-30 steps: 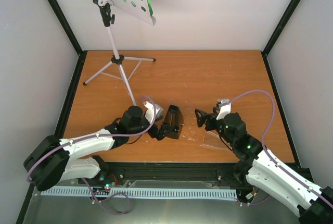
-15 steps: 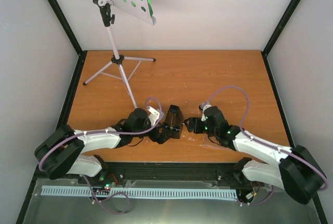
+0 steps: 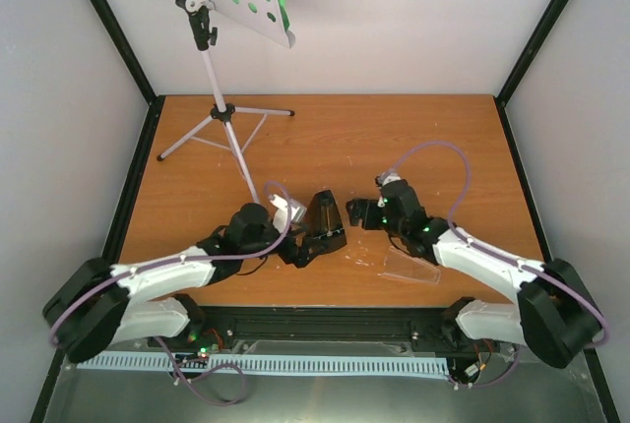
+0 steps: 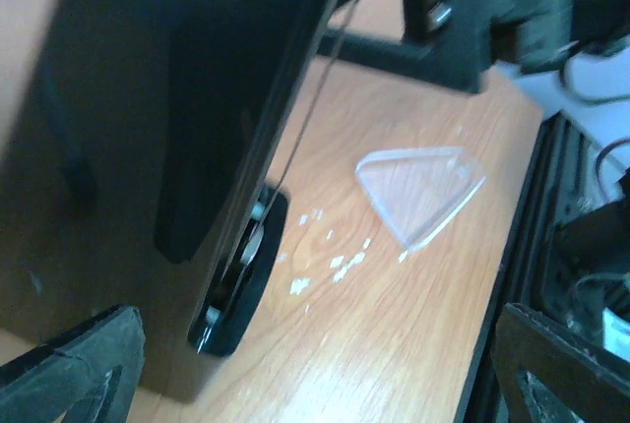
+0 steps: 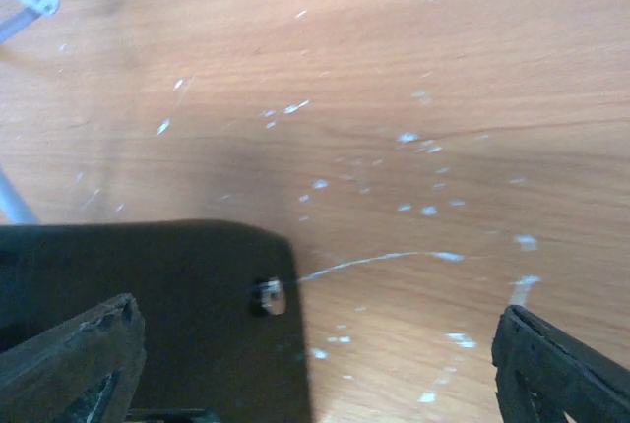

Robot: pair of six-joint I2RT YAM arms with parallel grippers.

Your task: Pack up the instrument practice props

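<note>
wooden table (image 3: 423,138) bears music stand (image 3: 225,118), metronome (image 3: 326,222), clear cover (image 3: 409,269).

Overhead view looks down from behind; both close wrist views share the metronome (image 3: 323,226).

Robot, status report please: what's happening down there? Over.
Left pincer open, at metronome. Right pincer open, close on its other side. Clear cover off, lying on table. Music stand upright, far left.

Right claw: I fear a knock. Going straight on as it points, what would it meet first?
Probably the black metronome, just ahead of the right claw; the gap between them is hard to judge.
</note>
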